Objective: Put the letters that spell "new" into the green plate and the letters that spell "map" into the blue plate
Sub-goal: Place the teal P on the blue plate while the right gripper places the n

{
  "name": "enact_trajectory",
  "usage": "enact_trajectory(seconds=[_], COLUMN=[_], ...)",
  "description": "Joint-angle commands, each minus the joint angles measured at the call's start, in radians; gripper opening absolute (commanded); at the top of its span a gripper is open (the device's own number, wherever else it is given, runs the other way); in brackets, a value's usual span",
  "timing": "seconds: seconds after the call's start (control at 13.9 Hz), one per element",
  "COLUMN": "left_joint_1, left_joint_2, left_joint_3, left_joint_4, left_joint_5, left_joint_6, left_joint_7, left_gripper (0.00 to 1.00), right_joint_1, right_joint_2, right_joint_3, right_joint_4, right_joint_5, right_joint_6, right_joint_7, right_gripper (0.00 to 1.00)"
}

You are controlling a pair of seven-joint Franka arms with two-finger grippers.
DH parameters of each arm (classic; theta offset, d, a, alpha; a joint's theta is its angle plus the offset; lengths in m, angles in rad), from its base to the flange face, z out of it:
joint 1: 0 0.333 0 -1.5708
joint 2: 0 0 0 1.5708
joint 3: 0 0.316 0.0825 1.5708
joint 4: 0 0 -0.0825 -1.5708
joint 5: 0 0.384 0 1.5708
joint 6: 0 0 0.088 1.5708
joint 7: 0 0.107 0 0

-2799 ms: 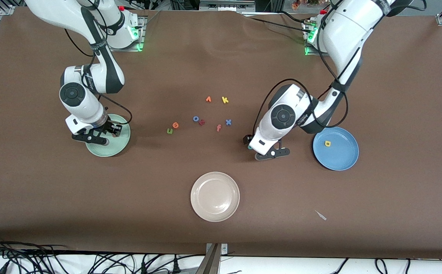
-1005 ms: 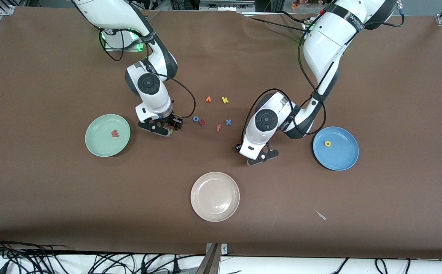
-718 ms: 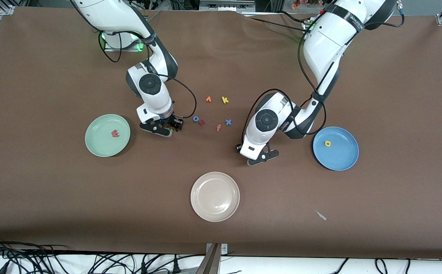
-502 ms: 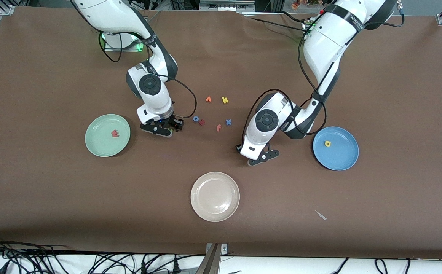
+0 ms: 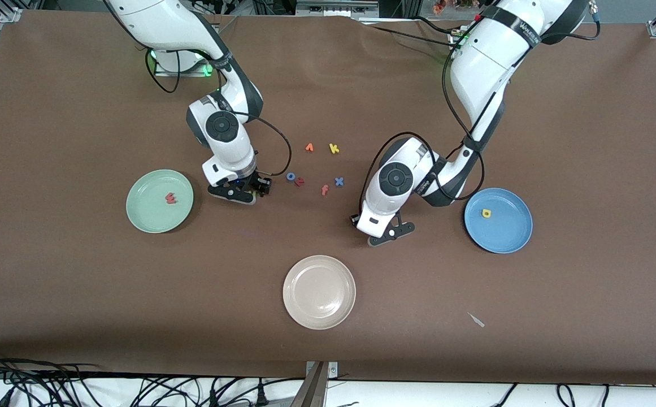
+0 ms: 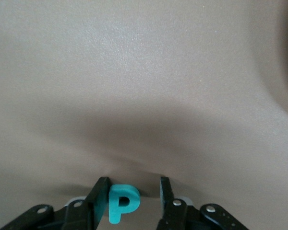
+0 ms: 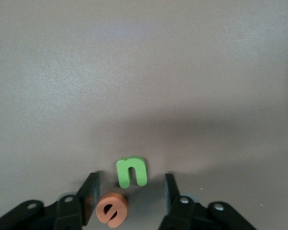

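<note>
Light, soft foam: the left pincer stands open astride the teal p; the right pincer open around the green n and orange e — pinch flat edges.

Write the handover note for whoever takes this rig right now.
The right gripper is open and low at the table, astride the green n, with the orange e by one finger.
The left gripper is open, astride the teal p.
Done: red w in the green plate, yellow a in the blue plate.
To do: n and e to green, p and m to blue. The red m is beside the blue o.
</note>
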State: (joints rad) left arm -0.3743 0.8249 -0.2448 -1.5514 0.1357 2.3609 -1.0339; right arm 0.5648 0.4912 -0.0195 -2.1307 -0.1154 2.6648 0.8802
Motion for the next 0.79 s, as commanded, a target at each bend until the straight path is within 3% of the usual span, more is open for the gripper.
enact_trajectory(seconds=[0.0,0.22,0.5,0.72], left_joint_1=[-0.012,-0.015,-0.018,-0.023], left_joint_2=[-0.003,-0.006,-0.006,-0.006], left_joint_3=[0.01,0.01,0.01,0.01], left_joint_4=[-0.016,-0.016,-0.016,-0.016], left_joint_5=[0.016,0.016,0.016,0.016], left_joint_6=[-0.012,-0.026,-0.029,-0.037], left_joint_7=[-0.017,-0.017,-0.022,-0.023], left_gripper=[0.51,0.49,0.36,0.27], right_joint_1=[0.0,0.0,-0.002,-0.002], right_joint_2=[0.006,0.012,0.013,0.01], right_joint_3=[-0.008,-0.013,-0.016,-0.016], right_joint_4=[-0.002,-0.009,-0.028,-0.028], right_joint_5=[-0.013,-0.013,-0.013,-0.013], right_joint_6=[0.018,0.035,0.073,0.072], right_joint_7=[-0.027,-0.027,-0.047,-0.049], right_gripper=[0.61,0.56,0.47,0.31])
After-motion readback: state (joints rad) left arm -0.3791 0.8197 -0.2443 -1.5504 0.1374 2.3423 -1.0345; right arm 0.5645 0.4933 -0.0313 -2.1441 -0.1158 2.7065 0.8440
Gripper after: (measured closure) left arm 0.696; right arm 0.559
